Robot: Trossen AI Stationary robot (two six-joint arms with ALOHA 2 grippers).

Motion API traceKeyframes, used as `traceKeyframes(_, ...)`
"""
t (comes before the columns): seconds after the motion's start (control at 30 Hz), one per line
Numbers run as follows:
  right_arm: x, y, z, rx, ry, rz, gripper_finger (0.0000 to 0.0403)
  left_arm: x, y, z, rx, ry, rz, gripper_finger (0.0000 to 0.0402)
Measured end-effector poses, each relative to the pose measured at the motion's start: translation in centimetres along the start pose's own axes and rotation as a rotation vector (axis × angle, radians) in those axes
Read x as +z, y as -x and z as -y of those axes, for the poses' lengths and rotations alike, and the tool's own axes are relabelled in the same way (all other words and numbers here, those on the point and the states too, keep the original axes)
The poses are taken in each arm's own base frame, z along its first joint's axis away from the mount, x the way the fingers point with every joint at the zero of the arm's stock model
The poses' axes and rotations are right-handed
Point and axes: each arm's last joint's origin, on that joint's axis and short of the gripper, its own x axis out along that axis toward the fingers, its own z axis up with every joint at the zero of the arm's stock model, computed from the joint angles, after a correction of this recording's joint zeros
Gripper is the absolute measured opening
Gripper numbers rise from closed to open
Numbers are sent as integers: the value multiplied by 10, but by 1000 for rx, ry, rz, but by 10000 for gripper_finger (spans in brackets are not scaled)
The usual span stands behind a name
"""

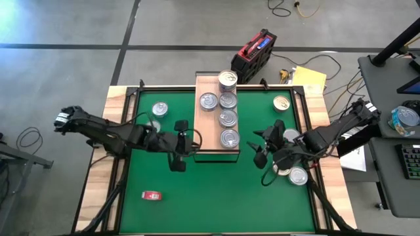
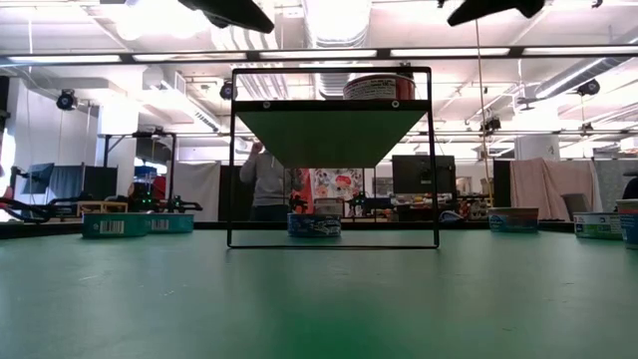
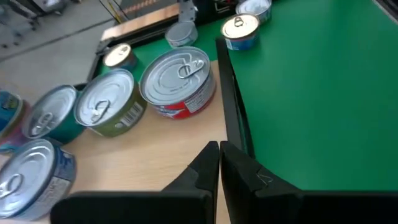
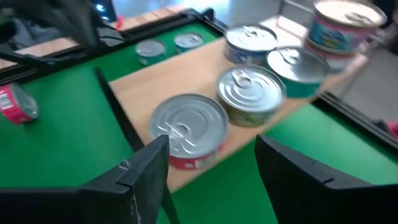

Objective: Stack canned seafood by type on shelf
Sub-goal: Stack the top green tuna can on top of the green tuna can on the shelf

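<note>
The mat (image 1: 216, 190) is a plain deep green, edged by a pale wooden border (image 1: 115, 98). The shelf (image 1: 207, 134) is light wood with a dark frame. The cans on it have silver lids; the nearest can (image 3: 179, 81) wears a red and white label, the next can (image 3: 107, 104) an olive-green one, and a further can (image 4: 298, 70) is teal. A gold-lidded can (image 1: 281, 103) sits on the green. The small flat object (image 1: 151, 195) is red. Both arms are dark. A red and black case (image 1: 255, 55) lies on the grey floor.

Overhead straight down, low level across mat, both wrists close on shelf (image 1: 216, 118)
</note>
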Motion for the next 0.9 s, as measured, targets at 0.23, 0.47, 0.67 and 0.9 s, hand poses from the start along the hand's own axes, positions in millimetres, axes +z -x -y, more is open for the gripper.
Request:
traceKeyframes(0.23,-3,4,8,-58,-62,-63,219,-5,2,24,5,-68,62,0)
traceKeyframes(0.47,-6,4,12,-85,-111,-83,219,-33,0,29,7,-38,140,0)
traceKeyframes(0.67,-8,3,13,-73,-165,-141,221,-50,10,27,-24,12,296,0)
traceKeyframes(0.9,-14,-3,25,-162,-230,-262,213,-63,18,27,-52,-25,557,0)
